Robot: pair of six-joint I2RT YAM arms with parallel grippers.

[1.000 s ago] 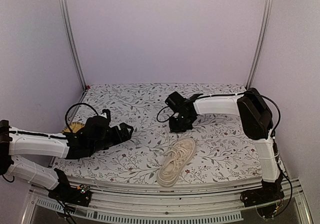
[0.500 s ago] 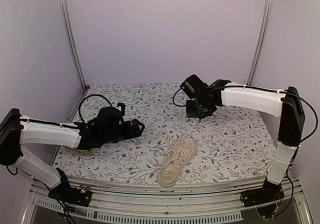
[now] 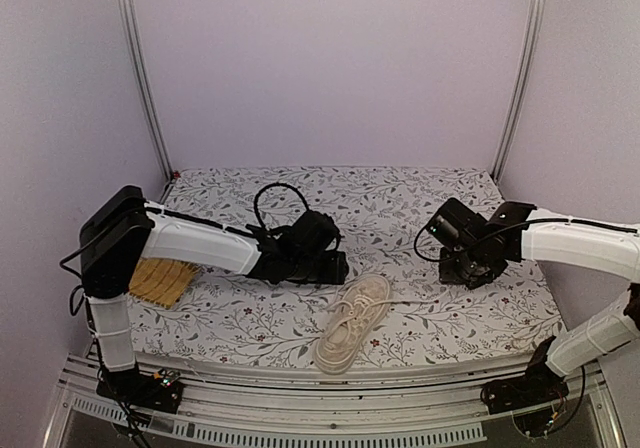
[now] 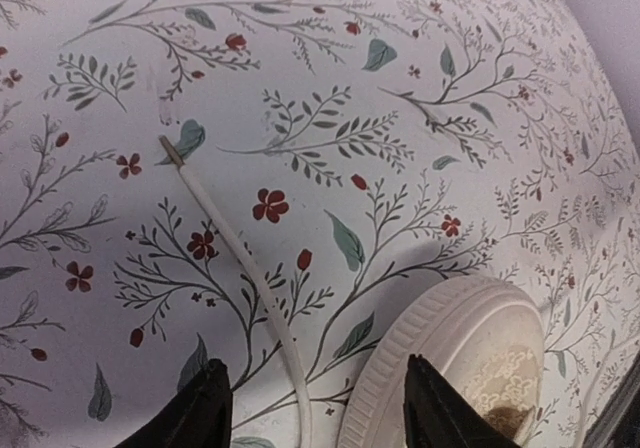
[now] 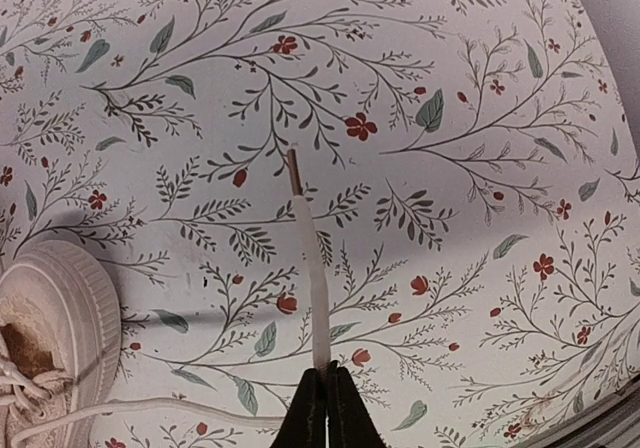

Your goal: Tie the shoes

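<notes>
The cream sneaker (image 3: 352, 324) lies on the flowered cloth near the front edge. My left gripper (image 3: 336, 267) hangs open just behind the shoe's far end. In the left wrist view its fingers (image 4: 205, 410) straddle a loose lace (image 4: 230, 236) lying on the cloth, with the shoe's ribbed sole (image 4: 440, 353) just inside the right finger. My right gripper (image 3: 458, 274) is to the right of the shoe, shut on the other lace (image 5: 312, 268). That lace's tip sticks out past the closed fingers (image 5: 326, 400). The shoe also shows in the right wrist view (image 5: 48, 318).
A flat yellow woven mat (image 3: 160, 281) lies at the left edge of the table under the left arm. Metal frame posts (image 3: 140, 78) stand at the back corners, with plain walls behind. A second stretch of lace (image 5: 150, 408) crosses the cloth near the right gripper.
My left arm has swung right, from over the mat to the shoe's far end. My right arm has moved from behind the shoe to its right, holding a lace.
</notes>
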